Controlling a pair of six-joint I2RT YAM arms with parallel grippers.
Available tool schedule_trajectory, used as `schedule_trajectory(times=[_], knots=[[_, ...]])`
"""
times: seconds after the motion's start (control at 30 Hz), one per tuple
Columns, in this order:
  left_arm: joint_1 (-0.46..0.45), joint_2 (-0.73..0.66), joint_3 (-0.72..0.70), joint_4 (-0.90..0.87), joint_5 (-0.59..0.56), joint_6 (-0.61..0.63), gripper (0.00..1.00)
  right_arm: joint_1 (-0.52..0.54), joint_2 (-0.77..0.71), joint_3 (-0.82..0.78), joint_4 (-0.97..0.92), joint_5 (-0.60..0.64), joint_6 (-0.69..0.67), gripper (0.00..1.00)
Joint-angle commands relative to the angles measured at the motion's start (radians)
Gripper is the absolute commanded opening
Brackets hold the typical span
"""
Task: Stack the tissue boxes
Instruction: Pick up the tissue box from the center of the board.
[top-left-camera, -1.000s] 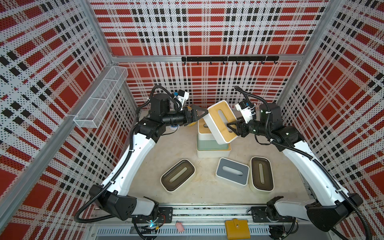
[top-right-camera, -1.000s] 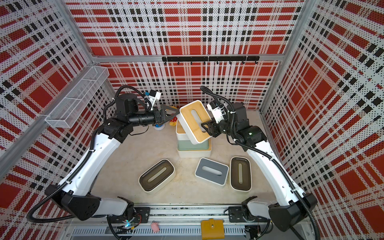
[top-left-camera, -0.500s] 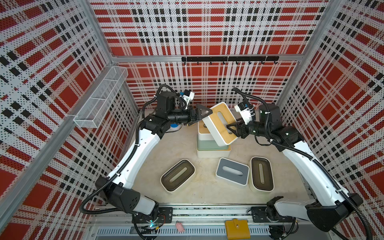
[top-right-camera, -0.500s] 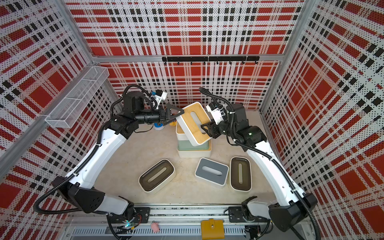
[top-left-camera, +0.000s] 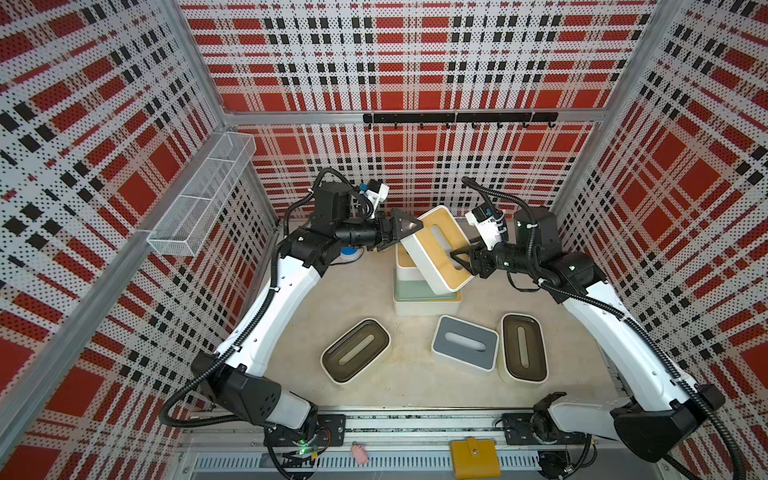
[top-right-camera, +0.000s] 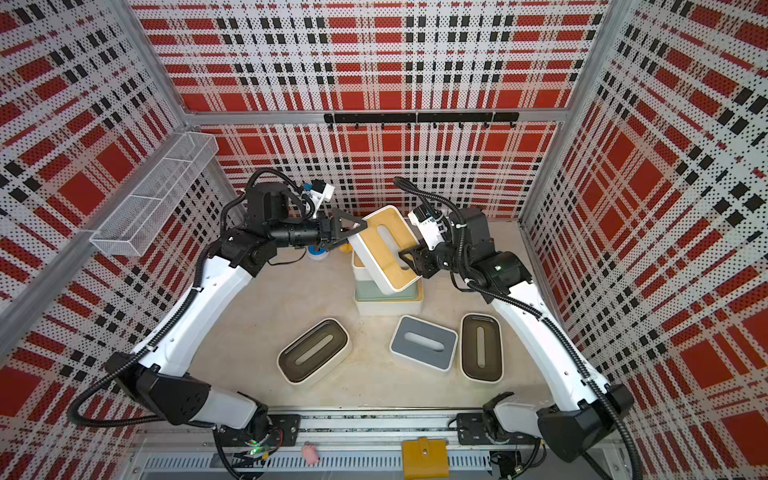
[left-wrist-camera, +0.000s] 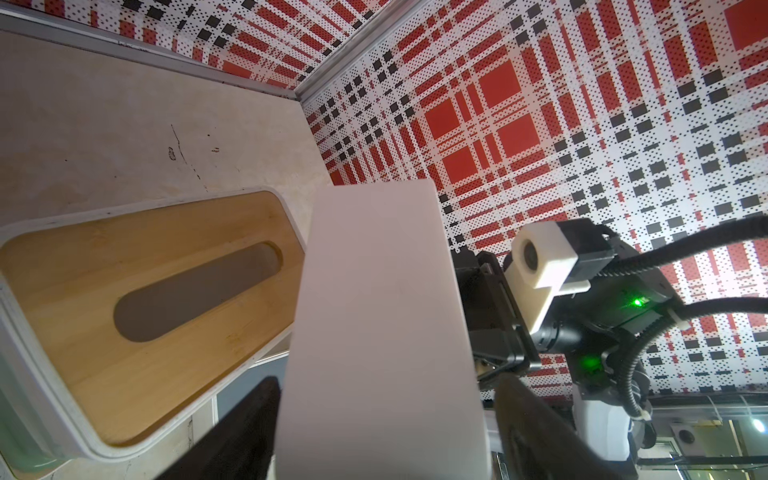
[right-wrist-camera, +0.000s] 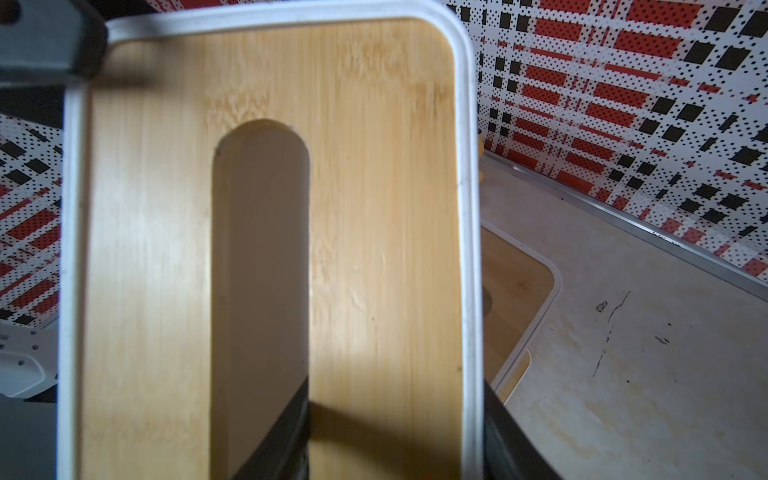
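One bamboo-lidded tissue box (top-left-camera: 453, 241) is held tilted over the stack (top-left-camera: 415, 291), its wall clamped by the right gripper (top-left-camera: 457, 259), its other end straddled by the left gripper (top-left-camera: 411, 237), firm contact there impossible to tell.

A white, bamboo-lidded box (top-left-camera: 436, 249) hangs tilted above a three-box stack (top-left-camera: 411, 289). Nearer, flat on the table (top-left-camera: 353, 291), lie a brown-lidded box (top-left-camera: 355, 351), a grey-lidded box (top-left-camera: 464, 343) and a second brown-lidded box (top-left-camera: 523, 347).

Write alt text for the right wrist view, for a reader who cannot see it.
A white tissue box with a bamboo lid fills the frame, gripped by the right gripper: one finger in its oval slot, one outside its wall. Behind lie another bamboo lid and the beige table.
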Motion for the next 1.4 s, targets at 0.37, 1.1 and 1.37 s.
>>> schedule_trajectory(times=[0.37,1.1,1.37], knots=[[0.01,-0.003,0.012,-0.004,-0.004,-0.021,0.7,0.014,0.009,0.053,0.056,-0.013,-0.037,0.37],[0.041,-0.075,-0.126,0.247,0.017,-0.227,0.4,0.018,0.044,0.126,0.056,-0.019,-0.011,0.48],[0.057,-0.088,-0.143,0.315,0.011,-0.282,0.33,0.018,0.071,0.189,0.036,-0.043,-0.001,0.6]])
